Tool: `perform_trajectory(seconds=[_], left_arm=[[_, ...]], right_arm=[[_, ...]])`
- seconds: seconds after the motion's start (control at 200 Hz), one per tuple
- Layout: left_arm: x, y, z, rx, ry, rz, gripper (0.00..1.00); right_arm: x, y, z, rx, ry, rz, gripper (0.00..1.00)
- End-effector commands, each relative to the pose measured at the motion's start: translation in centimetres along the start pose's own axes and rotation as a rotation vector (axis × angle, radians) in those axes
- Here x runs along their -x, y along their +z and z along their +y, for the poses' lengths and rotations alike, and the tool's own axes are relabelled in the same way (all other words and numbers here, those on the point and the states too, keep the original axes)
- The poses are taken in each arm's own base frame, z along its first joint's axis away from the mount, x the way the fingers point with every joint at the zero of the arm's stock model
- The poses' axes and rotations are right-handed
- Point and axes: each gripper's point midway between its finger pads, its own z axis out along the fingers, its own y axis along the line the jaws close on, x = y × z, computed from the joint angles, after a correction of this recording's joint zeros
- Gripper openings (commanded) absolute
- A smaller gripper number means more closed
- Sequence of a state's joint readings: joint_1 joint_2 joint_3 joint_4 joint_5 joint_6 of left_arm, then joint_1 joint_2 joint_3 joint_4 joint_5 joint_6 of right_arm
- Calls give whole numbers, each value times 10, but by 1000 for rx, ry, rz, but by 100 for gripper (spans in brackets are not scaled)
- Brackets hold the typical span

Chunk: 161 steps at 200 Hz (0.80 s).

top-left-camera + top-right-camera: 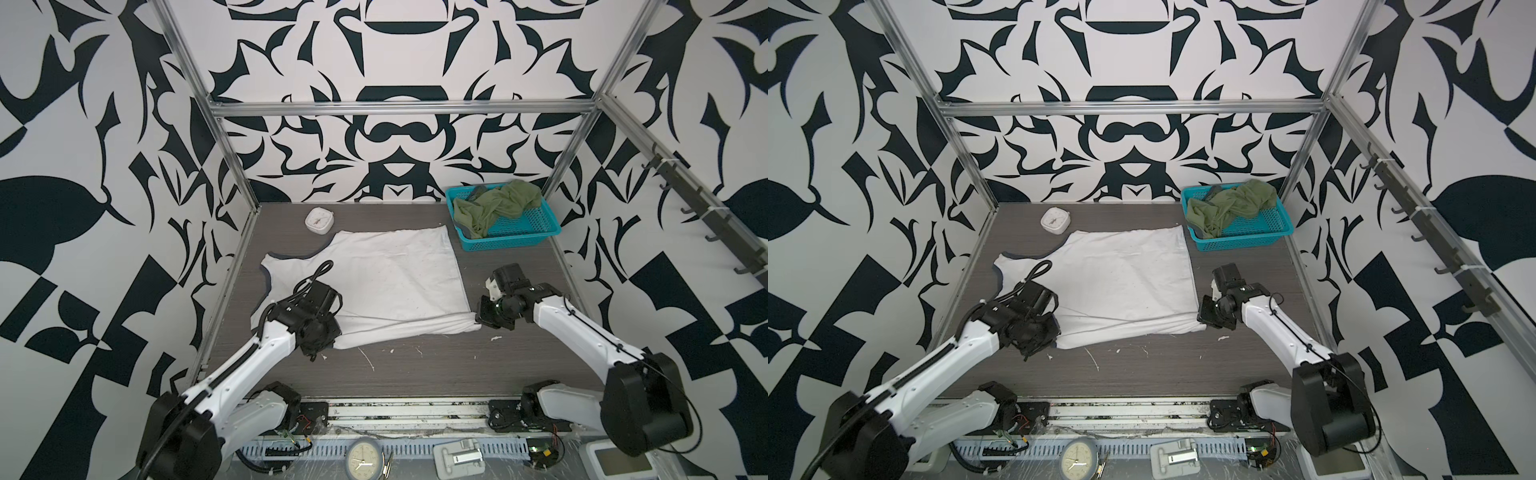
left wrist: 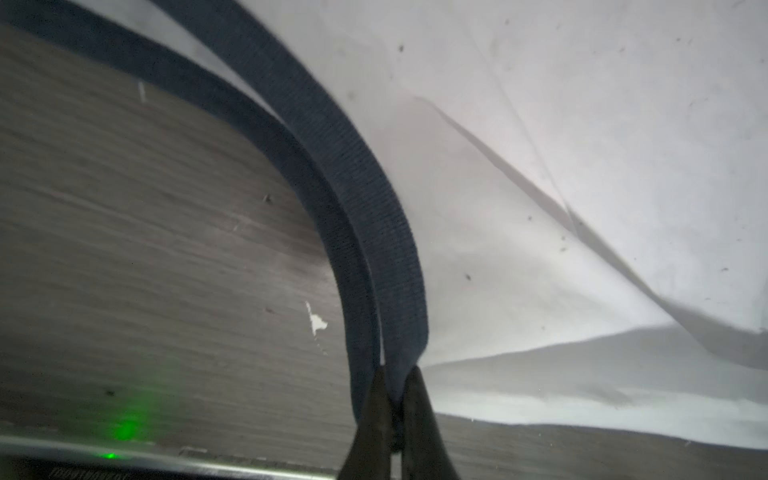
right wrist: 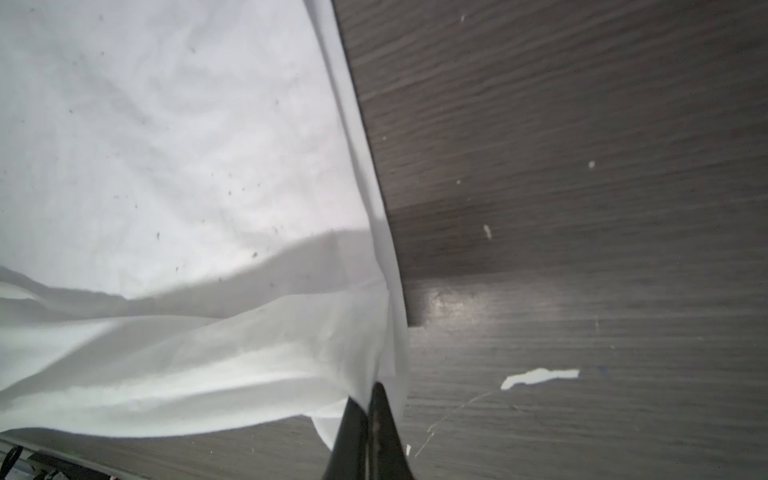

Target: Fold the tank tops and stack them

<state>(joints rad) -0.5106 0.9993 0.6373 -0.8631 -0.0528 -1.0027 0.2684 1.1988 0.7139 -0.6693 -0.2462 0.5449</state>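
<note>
Left gripper (image 2: 398, 376) and right gripper (image 3: 366, 397) both clamped on the white tank top (image 1: 386, 282)
The left fingers (image 2: 419, 415) pinch the navy trim (image 2: 374, 232) where two bands meet; the right fingers (image 3: 384, 428) pinch a hem corner, the cloth there raised a little off the dark wood-grain table (image 1: 415, 370). The rest of the white tank top lies spread flat between the two grippers and beyond them. Well beyond the right fingers the olive tank top (image 1: 494, 203) sits crumpled in a blue basket (image 1: 511, 241); beyond the left fingers, just past the far edge of the cloth, stands a small white clock (image 1: 319, 221)
</note>
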Motion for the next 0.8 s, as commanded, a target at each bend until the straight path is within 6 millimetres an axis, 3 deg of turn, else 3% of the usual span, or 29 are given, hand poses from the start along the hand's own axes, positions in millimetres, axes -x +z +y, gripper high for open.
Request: perform_trajectory(seconds=[0.0,0.195,0.27,0.35,0.45,0.6,0.67,0.8], left_arm=[[-43,14,47,151,-91,147,2],[-59,25,67,202,-110,195,15],[-56,22,63,188,-107,183,26],[-52,17,57,170,-97,171,49],[-41,2,48,144,-82,126,56],[-11,-30,34,111,-71,-22,58],[-3,-30,24,85,-60,-48,58],[2,-15,-3,26,-29,-15,59]], right_arm=[[-38,4,-15,-79,35,97,1],[-82,22,-28,-152,31,192,9],[-87,20,-34,-177,32,199,20],[-82,12,-33,-180,26,166,41],[-67,-3,-24,-160,23,90,51],[-39,-31,-8,-151,-18,-32,52],[-32,-32,3,-116,-29,-51,52],[-31,-14,14,-78,-29,-11,51]])
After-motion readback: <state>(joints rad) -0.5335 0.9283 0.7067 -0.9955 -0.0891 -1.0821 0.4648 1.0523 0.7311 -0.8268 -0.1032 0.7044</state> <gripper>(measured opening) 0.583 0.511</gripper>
